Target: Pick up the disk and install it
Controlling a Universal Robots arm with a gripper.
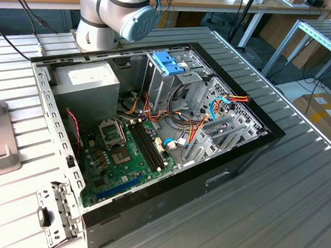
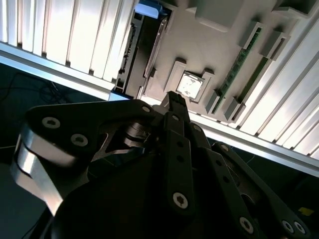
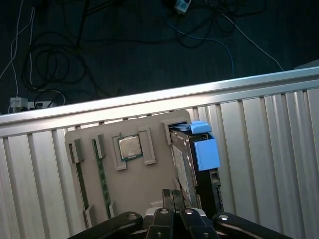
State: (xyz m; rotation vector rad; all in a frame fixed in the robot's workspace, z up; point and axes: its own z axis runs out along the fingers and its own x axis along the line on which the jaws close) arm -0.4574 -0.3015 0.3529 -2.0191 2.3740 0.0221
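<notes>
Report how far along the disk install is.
Done: nothing visible yet. The disk sits on edge in the grey holder tray, not in the open computer case. In hand: nothing; the gripper is shut and empty, hovering over the tray in both wrist views. Left: the pickup and the install.

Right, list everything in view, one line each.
disk: one, dark metal with blue rails, standing on edge in the grey tray
grey tray: one, on the table
processor chip: one, silver, tray recess
memory stick: at least one, green, tray slot
computer case: one, black, open, on the table
power-supply box: one, grey, inside the case
motherboard: one, green, on the case floor
latch: one, pale blue, atop the drive cage
robot arm: one, grey, beyond the case
gripper: one, black, jaws together, near the disk
</notes>
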